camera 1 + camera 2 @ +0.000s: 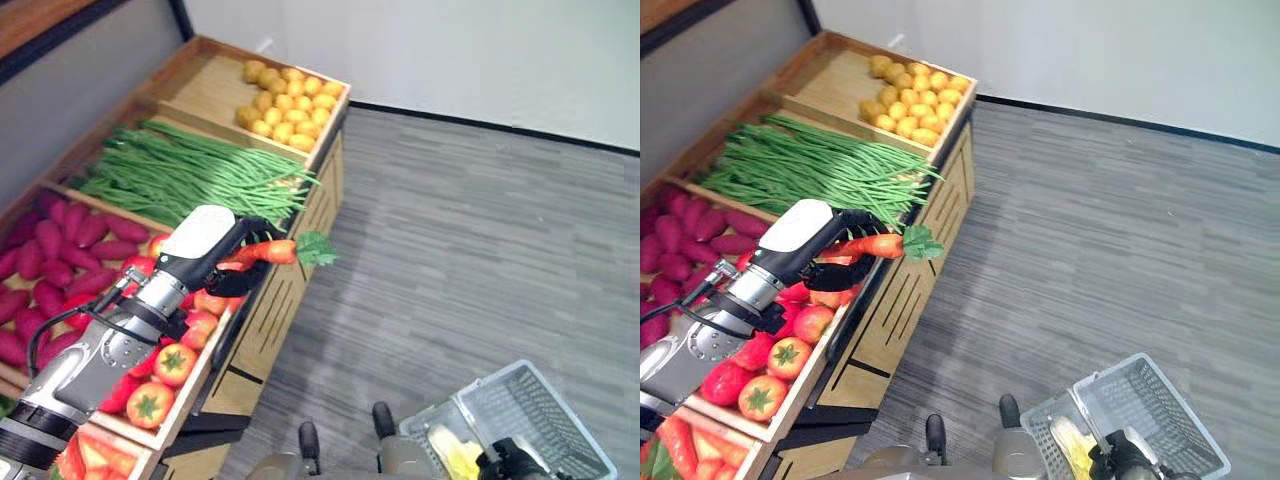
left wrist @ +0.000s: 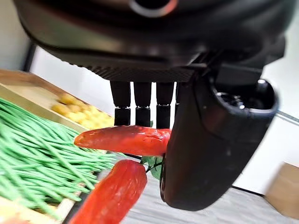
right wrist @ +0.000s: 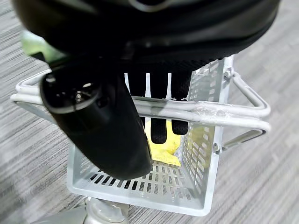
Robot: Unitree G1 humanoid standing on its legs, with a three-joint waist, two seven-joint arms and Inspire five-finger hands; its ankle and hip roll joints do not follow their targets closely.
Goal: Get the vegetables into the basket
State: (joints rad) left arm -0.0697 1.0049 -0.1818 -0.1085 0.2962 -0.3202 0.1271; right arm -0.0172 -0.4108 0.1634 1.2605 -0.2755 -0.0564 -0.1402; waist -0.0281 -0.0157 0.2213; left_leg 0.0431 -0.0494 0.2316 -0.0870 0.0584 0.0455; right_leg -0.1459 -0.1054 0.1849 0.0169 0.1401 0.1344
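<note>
Left wrist view shows two carrots (image 2: 124,140) pinched in left hand (image 1: 222,262), leafy ends toward the aisle; right hand (image 3: 107,126) grips basket (image 3: 187,186) handle.

1. Bright, even light overhead; grey floor (image 1: 480,250) evenly lit, shadows soft.
2. Small glare on the left hand (image 1: 222,252) by its white cover.
3. Wrist views: each hand's dark bulk blurs up close, background soft.
</note>
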